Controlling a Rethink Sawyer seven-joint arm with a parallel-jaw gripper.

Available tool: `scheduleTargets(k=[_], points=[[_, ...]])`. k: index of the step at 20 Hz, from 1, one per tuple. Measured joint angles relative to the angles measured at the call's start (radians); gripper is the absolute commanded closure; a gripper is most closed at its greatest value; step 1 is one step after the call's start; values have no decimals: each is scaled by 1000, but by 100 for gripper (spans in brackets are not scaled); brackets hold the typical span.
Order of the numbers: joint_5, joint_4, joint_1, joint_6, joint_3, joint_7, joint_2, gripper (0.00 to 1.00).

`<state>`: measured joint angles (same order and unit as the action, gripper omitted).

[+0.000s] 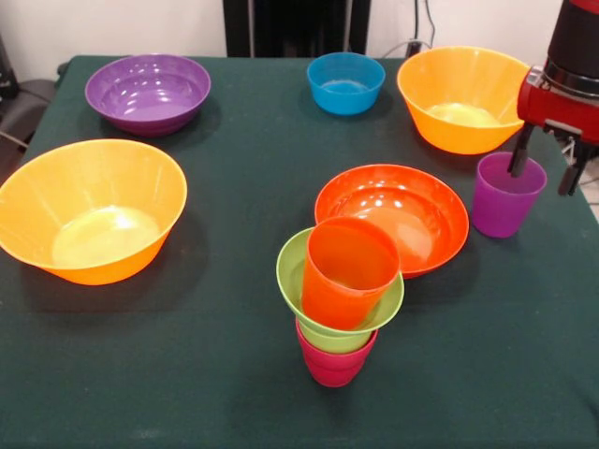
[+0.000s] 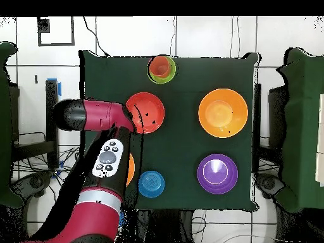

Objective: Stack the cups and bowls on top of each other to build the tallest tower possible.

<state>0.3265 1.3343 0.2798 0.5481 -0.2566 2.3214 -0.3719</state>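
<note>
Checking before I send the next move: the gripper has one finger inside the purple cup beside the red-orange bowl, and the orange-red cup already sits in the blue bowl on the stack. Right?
Not quite. In the front view the orange-red cup sits in the small lime green bowl, not the blue bowl, which stands alone at the far edge. The rest holds: the gripper has one finger in the purple cup beside the red-orange bowl.

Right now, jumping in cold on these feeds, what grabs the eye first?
The leaning stack near the table's front edge: an orange-red cup tilted in a lime green bowl, over a crimson cup. Next, the gripper at the right, one finger dipping into the purple cup and the other outside it. Two large orange bowls dominate the rest.
</note>
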Motion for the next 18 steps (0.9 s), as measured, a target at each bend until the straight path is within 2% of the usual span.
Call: scheduleTargets(k=[11, 18], points=[[12, 50, 27, -26, -10, 25, 16, 0], [39, 87, 45, -158, -10, 27, 18, 0]])
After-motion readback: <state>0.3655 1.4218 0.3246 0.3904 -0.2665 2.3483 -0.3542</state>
